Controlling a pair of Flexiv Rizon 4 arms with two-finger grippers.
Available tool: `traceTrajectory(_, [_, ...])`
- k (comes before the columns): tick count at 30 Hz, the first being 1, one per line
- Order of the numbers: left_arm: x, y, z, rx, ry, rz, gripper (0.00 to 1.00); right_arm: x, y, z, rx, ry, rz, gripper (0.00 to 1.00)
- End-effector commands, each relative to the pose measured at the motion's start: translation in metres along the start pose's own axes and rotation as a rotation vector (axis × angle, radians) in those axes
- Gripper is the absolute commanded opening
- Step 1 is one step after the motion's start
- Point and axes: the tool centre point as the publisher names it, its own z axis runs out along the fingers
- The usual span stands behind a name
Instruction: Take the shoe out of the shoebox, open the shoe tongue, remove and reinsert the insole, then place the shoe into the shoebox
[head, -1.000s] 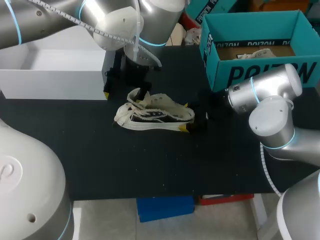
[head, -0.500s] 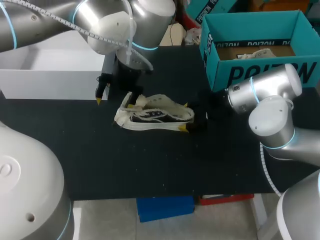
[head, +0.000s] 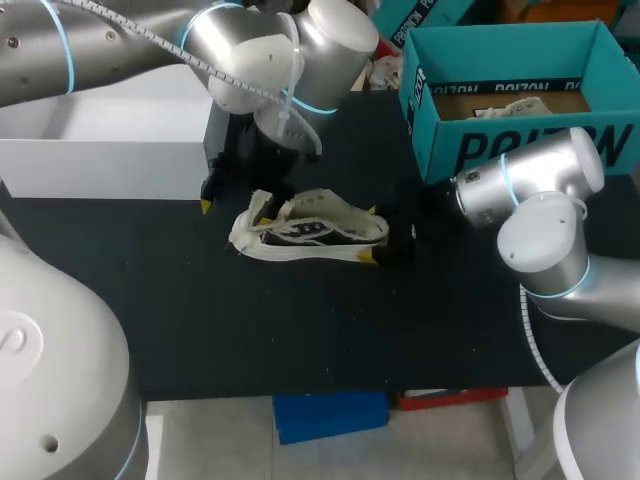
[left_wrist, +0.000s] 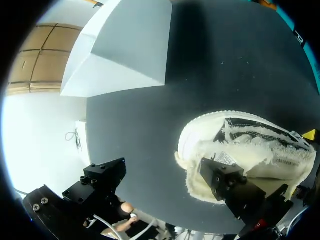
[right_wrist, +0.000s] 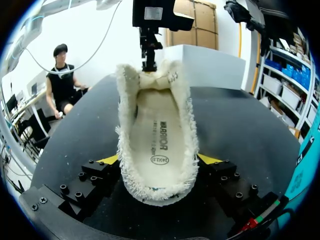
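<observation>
The shoe (head: 310, 232) lies mid-table (head: 300, 340), the teal shoebox (head: 520, 150) off at 1 o'clock. The right gripper (right_wrist: 159, 165) pinches its heel from 3 o'clock. The left gripper (head: 234, 208), spread wide, stands at its toe, 10 o'clock.

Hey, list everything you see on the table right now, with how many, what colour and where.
shoe: one, cream, upright mid-table
insole: one, cream, inside the shoe
shoebox: one, teal, open, far right of the table
pale item: one, whitish, inside the shoebox; cannot tell what it is
white box: one, far left of the table
table: one, black top, under everything
left gripper: one, black with yellow tips, open, one finger at the shoe's toe end
right gripper: one, black with yellow tips, shut on the shoe's heel end
</observation>
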Motion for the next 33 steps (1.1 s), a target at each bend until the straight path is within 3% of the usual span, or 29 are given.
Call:
traceTrajectory(1, [-0.001,-0.001,-0.004,0.016,0.061,0.041,1.0,0.0,-0.001,0.002,0.001,-0.001,0.002,0.0])
traceTrajectory(6, [-0.014,0.007,-0.035,0.095,0.352,0.204,1.0,0.0,-0.001,0.002,0.001,-0.001,0.002,0.0])
traceTrajectory(10, [-0.02,0.012,-0.066,0.162,0.616,0.478,1.0,0.0,-0.001,0.002,0.001,-0.001,0.002,0.0])
traceTrajectory(11, [-0.018,0.012,-0.073,0.155,0.674,0.58,0.9,0.0,-0.001,0.002,0.001,-0.001,0.002,0.0])
traceTrajectory(12, [-0.017,0.012,-0.077,0.165,0.696,0.635,0.62,0.0,-0.001,0.002,0.001,-0.001,0.002,0.0])
traceTrajectory(13, [-0.013,0.014,-0.086,0.184,0.747,0.769,0.26,0.0,-0.001,0.002,0.001,-0.001,0.002,0.0])
traceTrajectory(14, [-0.009,0.015,-0.091,0.19,0.778,0.894,0.0,0.0,-0.001,0.002,0.001,-0.001,0.002,0.0])
traceTrajectory(16, [0.0,0.018,-0.102,0.189,0.886,1.155,0.0,0.0,-0.001,0.002,0.001,-0.001,0.002,0.0])
traceTrajectory(22, [0.03,0.025,-0.122,0.217,0.756,1.467,0.0,0.0,-0.001,0.002,0.001,-0.001,0.002,0.0])
traceTrajectory(25, [0.054,0.026,-0.126,0.229,0.618,1.604,0.0,0.0,-0.001,0.002,0.001,-0.001,0.002,0.0])
traceTrajectory(33, [0.054,0.026,-0.126,0.249,0.636,1.866,0.0,0.0,-0.001,0.002,0.001,-0.001,0.002,0.0])
